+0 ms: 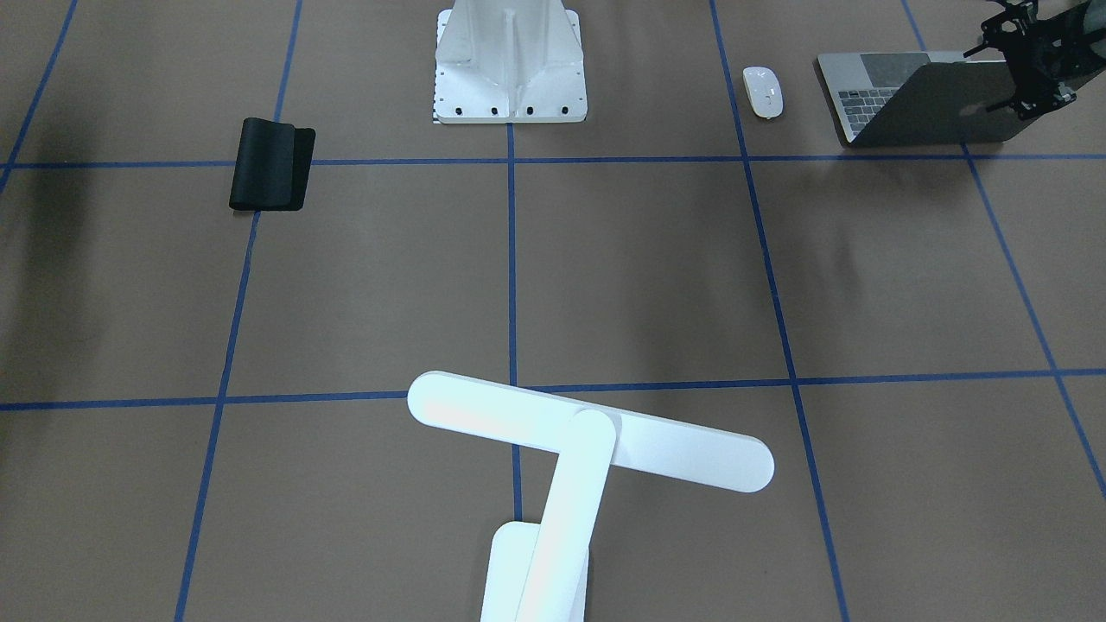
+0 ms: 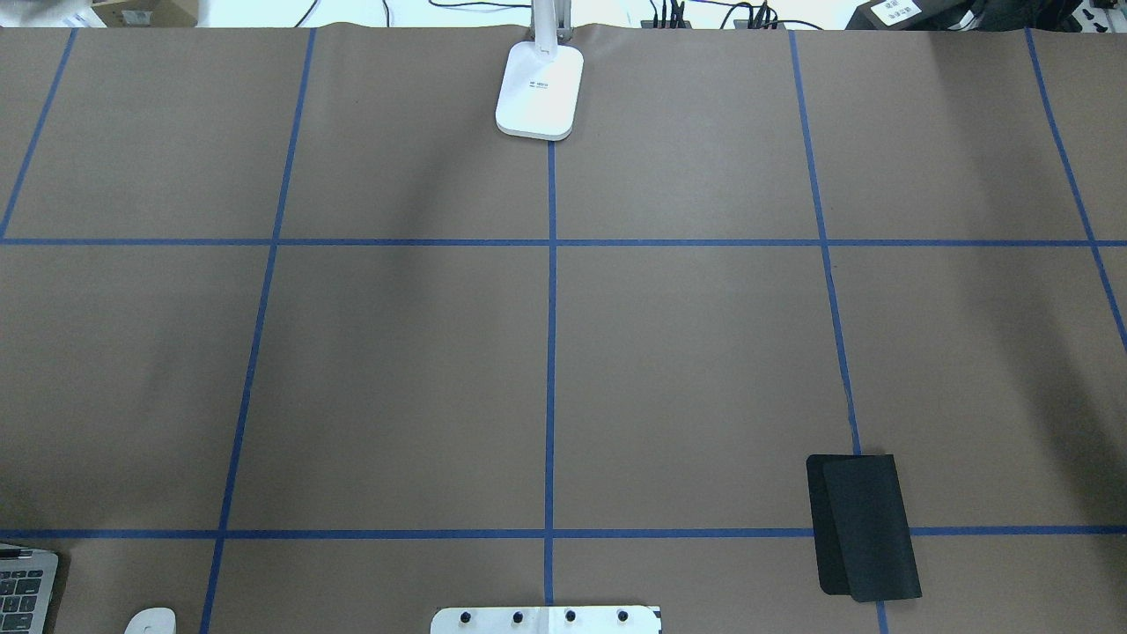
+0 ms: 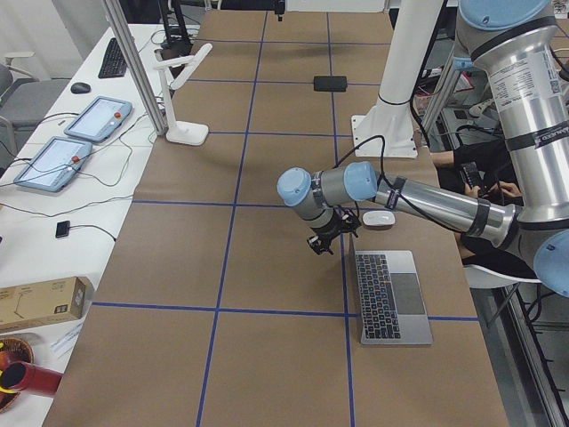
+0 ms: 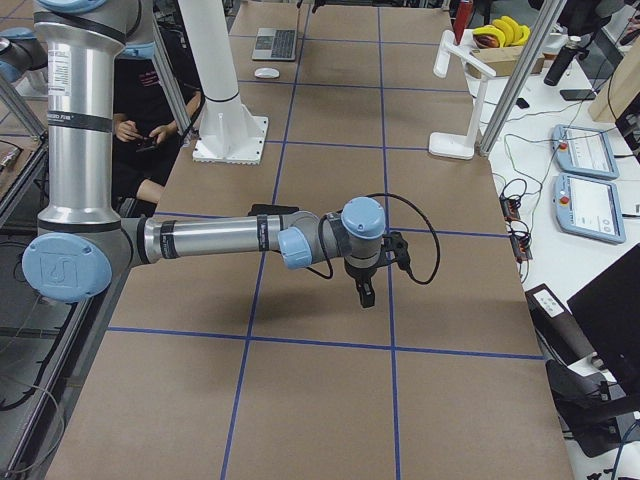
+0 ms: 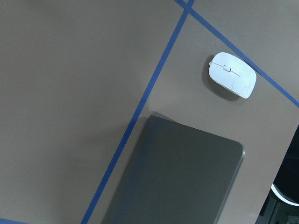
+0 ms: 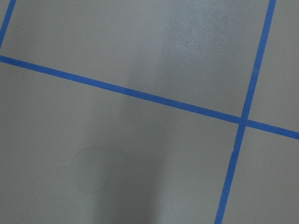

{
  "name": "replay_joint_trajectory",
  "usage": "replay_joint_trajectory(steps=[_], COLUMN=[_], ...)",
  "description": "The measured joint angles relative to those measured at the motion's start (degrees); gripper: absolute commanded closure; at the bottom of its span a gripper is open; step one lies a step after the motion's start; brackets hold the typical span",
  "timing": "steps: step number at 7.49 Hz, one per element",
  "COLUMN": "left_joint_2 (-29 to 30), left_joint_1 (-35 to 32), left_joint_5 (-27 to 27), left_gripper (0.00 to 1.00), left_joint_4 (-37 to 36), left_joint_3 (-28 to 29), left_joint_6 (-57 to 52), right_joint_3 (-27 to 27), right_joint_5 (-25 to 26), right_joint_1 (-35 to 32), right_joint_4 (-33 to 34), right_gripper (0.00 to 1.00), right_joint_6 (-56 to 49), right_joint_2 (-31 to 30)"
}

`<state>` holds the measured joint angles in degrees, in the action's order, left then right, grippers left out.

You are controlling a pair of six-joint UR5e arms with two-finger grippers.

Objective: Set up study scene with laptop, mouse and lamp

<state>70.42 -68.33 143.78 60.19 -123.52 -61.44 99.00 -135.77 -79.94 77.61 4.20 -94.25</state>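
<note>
The dark-grey laptop (image 1: 933, 108) stands open at the table's near left corner, lid raised with its logo side toward the front-facing camera. It also shows in the exterior left view (image 3: 394, 296) and the left wrist view (image 5: 177, 177). The white mouse (image 1: 764, 91) lies beside it, also seen in the left wrist view (image 5: 232, 80). My left gripper (image 1: 1028, 60) hovers at the lid's edge; it is open. The white lamp (image 1: 587, 441) stands at the far middle, its base (image 2: 539, 91) on the centre line. My right gripper (image 4: 362, 292) hangs above bare table; it is open.
A black mouse pad (image 1: 270, 164) lies folded on the robot's right side, also in the overhead view (image 2: 863, 526). The white ribbed pedestal (image 1: 510, 60) stands at the near middle. Tablets and cables lie on the side bench (image 3: 71, 142). A person (image 3: 480, 178) sits behind the robot.
</note>
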Motion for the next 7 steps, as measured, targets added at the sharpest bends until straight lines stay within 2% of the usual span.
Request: replay_joint_trajectory(steps=[7], left_joint_2=[-0.46], left_joint_1=[1.67], left_joint_5=[-0.65], left_gripper=[0.37], left_joint_4=[0.06], left_joint_3=[0.52], left_joint_6=[-11.63], right_joint_3=[-0.51], right_joint_5=[0.21], right_joint_1=[0.05], right_joint_4=[-0.02], right_gripper=[0.0], right_joint_6=[0.01], right_joint_2=[0.71])
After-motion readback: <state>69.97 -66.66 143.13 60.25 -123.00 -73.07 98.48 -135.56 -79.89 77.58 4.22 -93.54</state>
